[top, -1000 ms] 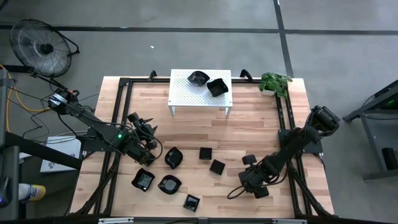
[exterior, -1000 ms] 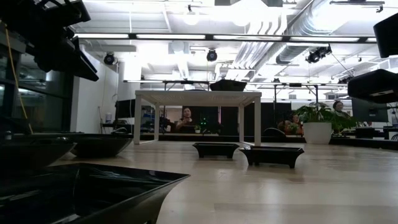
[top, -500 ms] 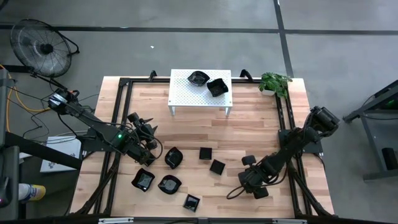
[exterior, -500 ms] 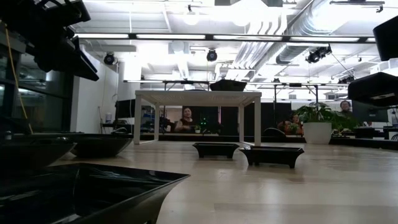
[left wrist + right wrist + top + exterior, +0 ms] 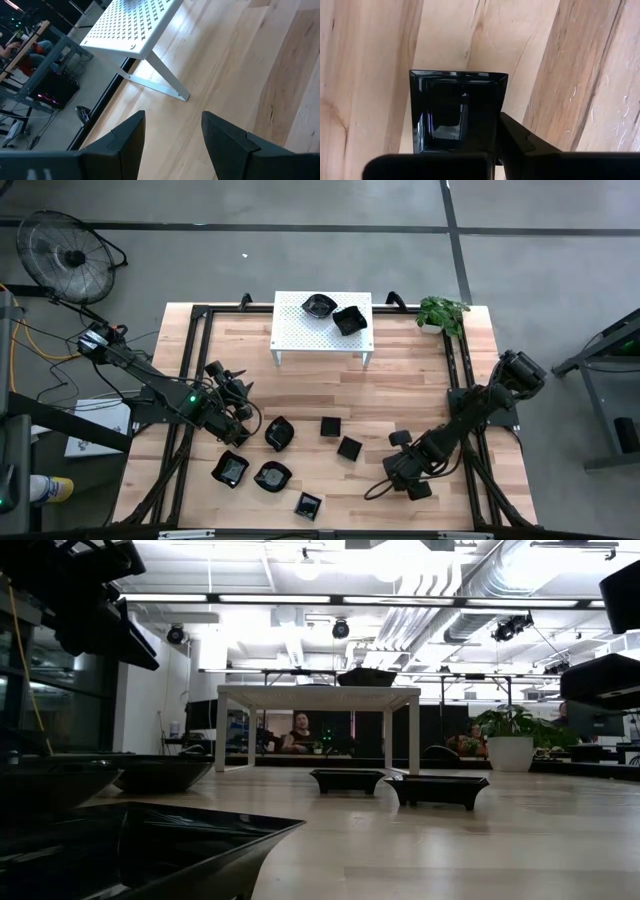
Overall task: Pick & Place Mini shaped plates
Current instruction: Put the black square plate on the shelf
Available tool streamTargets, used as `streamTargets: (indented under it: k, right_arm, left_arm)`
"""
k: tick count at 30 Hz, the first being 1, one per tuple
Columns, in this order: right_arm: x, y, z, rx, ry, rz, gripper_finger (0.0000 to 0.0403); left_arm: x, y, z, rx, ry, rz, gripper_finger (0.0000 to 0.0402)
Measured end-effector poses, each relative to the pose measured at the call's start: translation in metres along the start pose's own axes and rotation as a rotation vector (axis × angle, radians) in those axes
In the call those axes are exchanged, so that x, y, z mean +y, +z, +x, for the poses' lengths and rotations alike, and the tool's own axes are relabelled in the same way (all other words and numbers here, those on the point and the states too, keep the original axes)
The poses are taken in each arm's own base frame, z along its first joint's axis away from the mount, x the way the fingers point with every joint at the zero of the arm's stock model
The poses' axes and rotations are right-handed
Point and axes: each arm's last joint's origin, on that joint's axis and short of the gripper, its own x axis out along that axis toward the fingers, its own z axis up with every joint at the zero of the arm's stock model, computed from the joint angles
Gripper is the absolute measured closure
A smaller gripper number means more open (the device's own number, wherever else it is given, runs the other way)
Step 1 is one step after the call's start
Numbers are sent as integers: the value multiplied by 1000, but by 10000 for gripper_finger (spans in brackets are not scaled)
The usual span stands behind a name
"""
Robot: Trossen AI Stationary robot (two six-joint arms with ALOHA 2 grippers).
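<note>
One square black plate point(image 5: 457, 111) is pinched at its rim between the right gripper point(image 5: 402, 472) fingers; left gripper point(image 5: 172, 140) fingers spread, empty, facing the white stand point(image 5: 135, 25).

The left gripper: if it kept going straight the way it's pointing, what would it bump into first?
Probably the white perforated stand. The left gripper, jaws open, points over bare table toward the stand's leg; nothing else shows in between, though depth is hard to judge.

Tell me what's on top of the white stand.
Two black plates sit on the white stand. Anything beneath them is hidden.
</note>
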Motion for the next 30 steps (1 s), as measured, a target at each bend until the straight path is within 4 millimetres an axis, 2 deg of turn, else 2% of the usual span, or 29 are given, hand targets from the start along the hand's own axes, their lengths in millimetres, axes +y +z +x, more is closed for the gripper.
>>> streamTargets:
  k: [8, 20, 25, 30]
  right_arm:
    - [-7, 15, -13, 22, 37, 59, 402]
    - [-32, 60, -63, -11, -5, 43, 403]
    - [-53, 75, -91, -21, -75, 25, 403]
    - [-88, 96, -123, -104, -162, 5, 403]
  left_arm:
    - [0, 0, 0, 0, 0, 2, 212]
    - [-1, 0, 0, 3, -7, -4, 212]
    - [-1, 0, 0, 10, -16, -4, 212]
    - [-1, 0, 0, 11, -16, -3, 212]
